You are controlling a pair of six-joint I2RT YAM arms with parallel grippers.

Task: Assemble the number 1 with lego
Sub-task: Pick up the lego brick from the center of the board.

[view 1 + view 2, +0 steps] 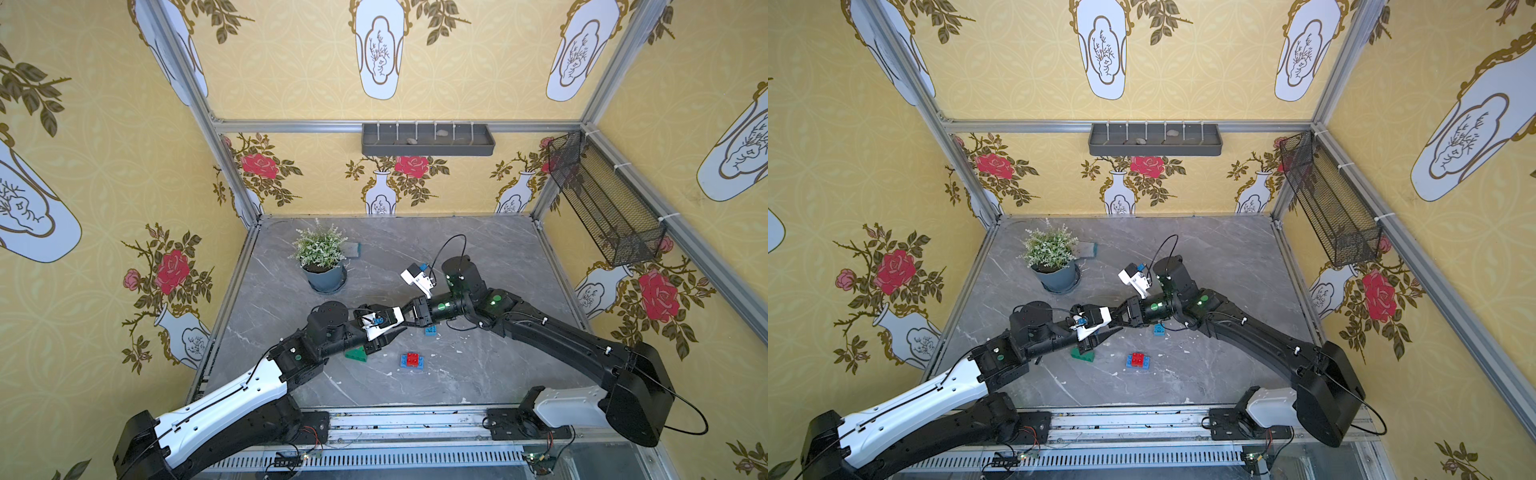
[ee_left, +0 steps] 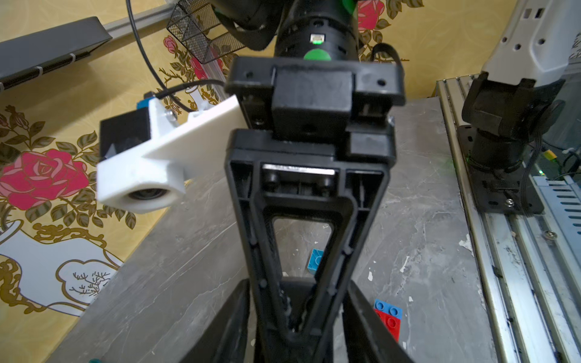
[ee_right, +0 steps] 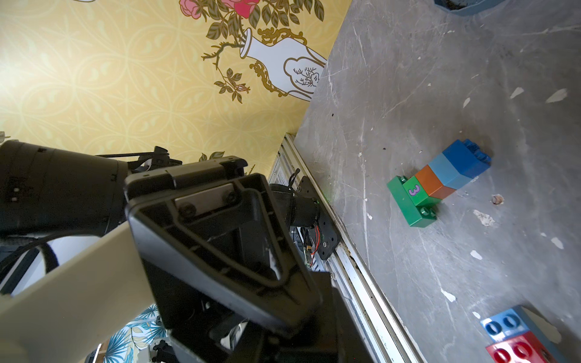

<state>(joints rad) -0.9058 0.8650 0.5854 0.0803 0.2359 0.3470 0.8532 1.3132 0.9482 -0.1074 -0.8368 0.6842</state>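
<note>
- Take the plant pot (image 1: 325, 279) on the counter (image 1: 478, 374) as your marker; everything below is placed from it.
- In front of the pot and a little to its right, a brick tower (image 3: 440, 180) lies tipped on its side. It has a long green base, a green square marked 3, then orange-brown, light blue and blue squares. In both top views your left arm (image 1: 232, 399) covers most of it.
- Farther right of the pot, your left gripper (image 1: 395, 332) hangs over that tower. Its jaws stand partly apart, one on either side of the other gripper's tip, and you cannot tell whether they touch it.
- Your right gripper (image 1: 409, 318) meets it nose to nose, jaws drawn together to a point. Whether they pinch anything you cannot tell.
- Farther to the front and right of the pot, a red brick (image 1: 412, 358) sits on top of a long blue brick (image 1: 403, 363), apart from both grippers.
- Farthest right of the pot, a single light blue brick (image 1: 431, 331) lies on the counter under your right arm (image 1: 540, 332).
</note>
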